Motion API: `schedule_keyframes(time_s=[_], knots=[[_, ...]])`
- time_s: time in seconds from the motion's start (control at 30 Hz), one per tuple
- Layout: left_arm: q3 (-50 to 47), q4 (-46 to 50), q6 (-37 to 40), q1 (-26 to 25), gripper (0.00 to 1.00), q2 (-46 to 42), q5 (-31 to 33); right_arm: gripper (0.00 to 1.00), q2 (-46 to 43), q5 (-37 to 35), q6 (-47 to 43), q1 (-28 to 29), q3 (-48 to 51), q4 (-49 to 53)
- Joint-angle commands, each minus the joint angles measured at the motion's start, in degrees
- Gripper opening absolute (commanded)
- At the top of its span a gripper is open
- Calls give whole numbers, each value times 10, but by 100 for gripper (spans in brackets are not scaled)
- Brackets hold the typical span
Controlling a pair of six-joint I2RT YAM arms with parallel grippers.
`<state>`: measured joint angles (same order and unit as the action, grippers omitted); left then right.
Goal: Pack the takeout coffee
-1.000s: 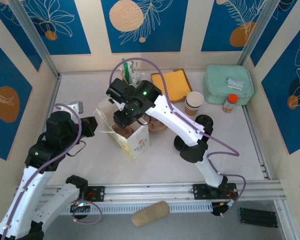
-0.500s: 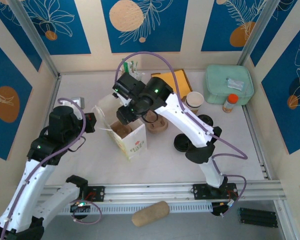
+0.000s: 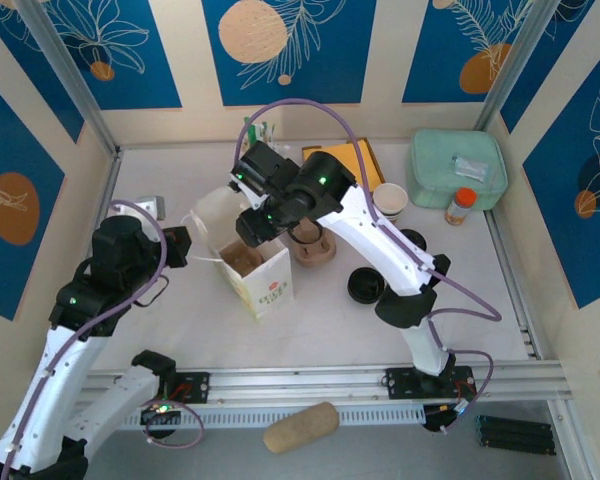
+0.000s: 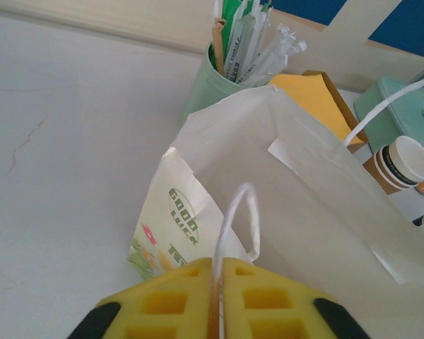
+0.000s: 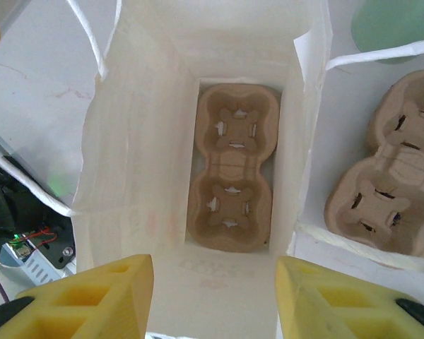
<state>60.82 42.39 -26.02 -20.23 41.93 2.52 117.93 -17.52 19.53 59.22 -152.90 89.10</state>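
Note:
The takeout coffee is out of view. A white paper bag (image 3: 268,283) (image 4: 304,198) stands open at mid-table. A brown pulp cup carrier (image 5: 232,185) lies flat on its bottom. My left gripper (image 3: 180,246) (image 4: 218,267) is shut on the bag's thin white handle loop (image 4: 234,212), at the bag's left side. My right gripper (image 3: 256,226) (image 5: 213,286) hangs open over the bag's mouth, looking straight down into it. There is nothing between its yellow fingers (image 5: 99,300).
More pulp carriers (image 3: 316,247) (image 5: 389,191) sit just right of the bag. Lidless tan cups (image 3: 390,201) (image 4: 403,164) and loose black lids (image 3: 365,287) lie further right. At the back are a green cup of straws (image 4: 222,81), an orange packet (image 3: 355,167), a mint box (image 3: 458,168) and an orange-capped bottle (image 3: 462,206).
My right gripper has drawn up and back a little from the bag's mouth, still open. The left gripper keeps the handle and has hardly shifted.

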Motion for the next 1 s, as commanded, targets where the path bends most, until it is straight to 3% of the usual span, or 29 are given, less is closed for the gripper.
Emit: schedule_keyframes(time_s=[0.0,0.23,0.33,0.5,0.6,0.73,0.83,0.9,0.97], knots=[[24,-1,-3,6,21,-9,-14,50,-36,18,5,-6,0,-12],[49,4,-6,6,46,-12,-26,52,-87,21,16,-29,36,-29],[66,5,-4,6,61,-9,-33,53,-117,20,20,-52,60,-36],[102,8,4,6,86,6,-54,58,-180,9,25,-109,142,-48],[126,7,5,6,95,22,-79,62,-228,17,32,-164,224,-66],[149,0,0,6,99,43,-111,70,-293,51,42,-257,343,-106],[160,-6,-5,6,99,61,-130,84,-333,65,46,-328,425,-131],[163,-12,-8,6,99,68,-138,99,-354,61,51,-372,475,-143],[165,-20,-13,6,99,78,-147,99,-371,44,67,-408,516,-153]])
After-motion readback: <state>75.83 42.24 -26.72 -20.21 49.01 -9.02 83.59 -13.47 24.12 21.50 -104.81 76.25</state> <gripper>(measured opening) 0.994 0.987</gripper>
